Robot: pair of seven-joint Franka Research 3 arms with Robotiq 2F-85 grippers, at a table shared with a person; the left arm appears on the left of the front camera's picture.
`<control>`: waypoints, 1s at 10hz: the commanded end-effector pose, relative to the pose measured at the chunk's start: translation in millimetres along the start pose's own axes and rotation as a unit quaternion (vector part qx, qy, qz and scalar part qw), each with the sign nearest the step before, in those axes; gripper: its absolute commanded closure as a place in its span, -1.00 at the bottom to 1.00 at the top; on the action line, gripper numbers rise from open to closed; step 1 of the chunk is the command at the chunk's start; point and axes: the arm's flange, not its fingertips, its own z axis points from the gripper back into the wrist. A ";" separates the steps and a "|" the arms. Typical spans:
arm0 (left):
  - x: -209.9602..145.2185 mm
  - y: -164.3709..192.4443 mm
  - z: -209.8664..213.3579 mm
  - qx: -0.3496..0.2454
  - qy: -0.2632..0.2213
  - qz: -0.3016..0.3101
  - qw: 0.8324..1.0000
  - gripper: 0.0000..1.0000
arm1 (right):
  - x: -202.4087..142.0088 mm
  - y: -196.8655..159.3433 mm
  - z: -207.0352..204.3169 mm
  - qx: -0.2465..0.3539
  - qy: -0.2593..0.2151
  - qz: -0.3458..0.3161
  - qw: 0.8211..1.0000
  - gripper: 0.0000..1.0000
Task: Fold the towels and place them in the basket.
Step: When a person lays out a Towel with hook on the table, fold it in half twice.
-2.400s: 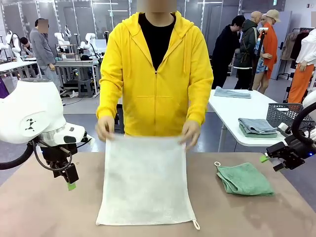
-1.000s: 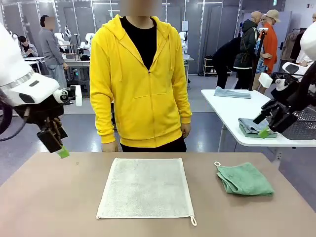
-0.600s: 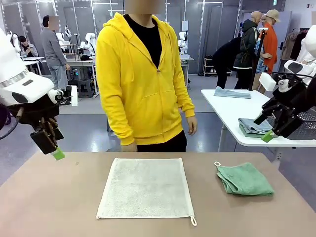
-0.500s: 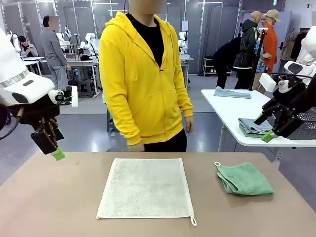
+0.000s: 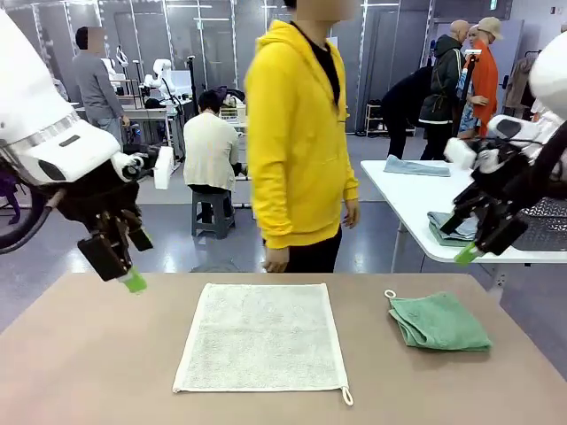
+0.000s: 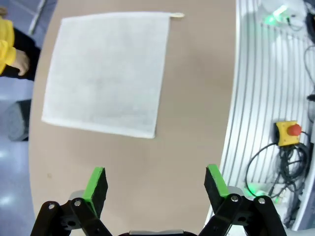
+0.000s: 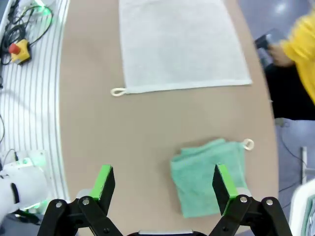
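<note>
Presently, 6 items on record.

1. Cream towel [image 5: 261, 336]: spread flat and unfolded at the middle of the table [image 5: 89, 363], its loop at the 5 o'clock corner. It lies square to the edges, likely laid out so that both arms can reach a side for the first fold.

2. Green towel [image 5: 438, 321]: at 3 o'clock from the cream one and well apart from it, already folded into a small pad, loop at its 10 o'clock corner. It probably waits there for its trip to the basket.

3. Basket [image 5: 542, 226]: dark mesh, on the white side table at 2 o'clock, partly hidden behind the right arm. Whether anything lies in it cannot be told.

4. Left gripper [image 5: 118, 266]: raised above the table at 10 o'clock, jaws spread wide, nothing between them. Its wrist view looks down on the cream towel, which suits an approach to that towel's near side.

5. Right gripper [image 5: 469, 237]: raised at 2 o'clock, off the table's edge, jaws wide and empty. Both towels lie below it in the right wrist view.

6. Person in a yellow hoodie [image 5: 301, 133]: at 12 o'clock, turned sideways, hand [image 5: 276, 259] hanging clear of the cloth, seemingly leaving the work to the arms.
</note>
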 end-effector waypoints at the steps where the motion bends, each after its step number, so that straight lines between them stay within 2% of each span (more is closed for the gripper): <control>1: -11.1 -1.6 -30.8 -0.058 -0.002 -0.036 0.998 -1.00 | 38.6 37.3 -42.9 0.026 0.061 -0.023 0.998 -1.00; 2: -12.3 -6.4 -43.9 -0.073 -0.005 -0.046 0.996 -1.00 | 49.8 49.1 -63.6 0.030 0.065 -0.028 0.997 -1.00; 5: -5.4 -15.4 -86.4 -0.082 0.044 -0.038 0.995 -1.00 | 76.2 84.6 -121.4 0.012 0.105 -0.017 0.994 -1.00; 6: -8.6 -17.1 -99.7 -0.078 0.038 -0.036 0.996 -1.00 | 76.8 89.9 -139.1 0.007 0.122 -0.018 0.992 -1.00; 7: -10.0 -16.4 -114.5 -0.066 0.062 -0.039 0.995 -1.00 | 76.8 93.1 -154.5 0.020 0.125 -0.016 0.992 -1.00; 9: -10.3 -10.4 -128.1 -0.073 0.054 -0.018 0.996 -1.00 | 76.9 93.7 -174.5 0.036 0.142 -0.015 0.989 -1.00; 10: -7.5 -7.7 -120.5 -0.077 0.046 -0.023 0.996 -1.00 | 76.7 88.5 -165.4 0.024 0.149 0.004 0.989 -1.00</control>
